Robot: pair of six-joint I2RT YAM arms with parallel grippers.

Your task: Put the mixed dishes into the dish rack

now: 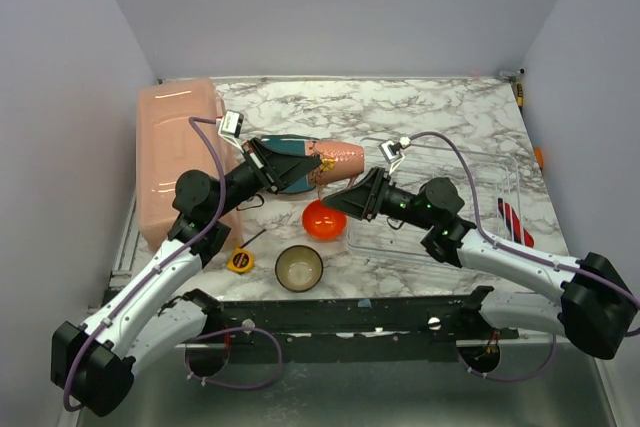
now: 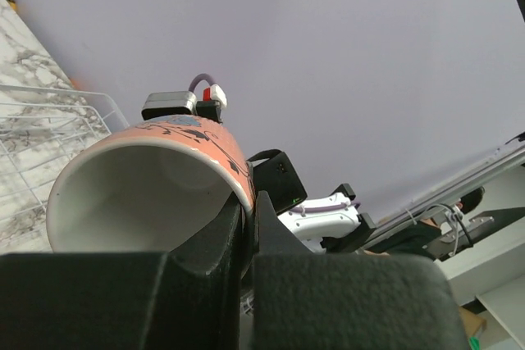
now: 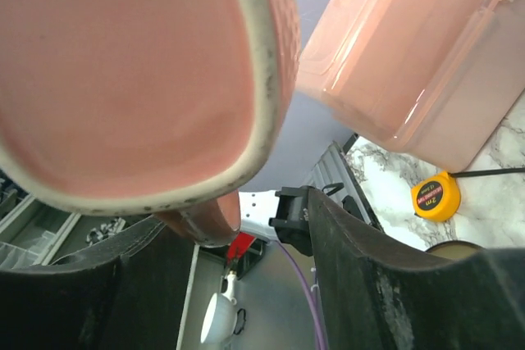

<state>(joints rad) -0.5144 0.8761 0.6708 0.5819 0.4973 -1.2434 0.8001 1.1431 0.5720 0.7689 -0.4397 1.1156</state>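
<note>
Top external view: a pinkish-tan ceramic mug (image 1: 338,159) hangs sideways mid-table, just left of the white wire dish rack (image 1: 485,182). The left gripper (image 1: 300,165) is clenched on its rim. The right gripper (image 1: 335,202) has its jaws apart, flanking the handle.

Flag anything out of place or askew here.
A yellow tape measure lies left of the brown bowl; it is no dish. The mug hangs sideways in the air, pinched at its rim by the left gripper.
</note>
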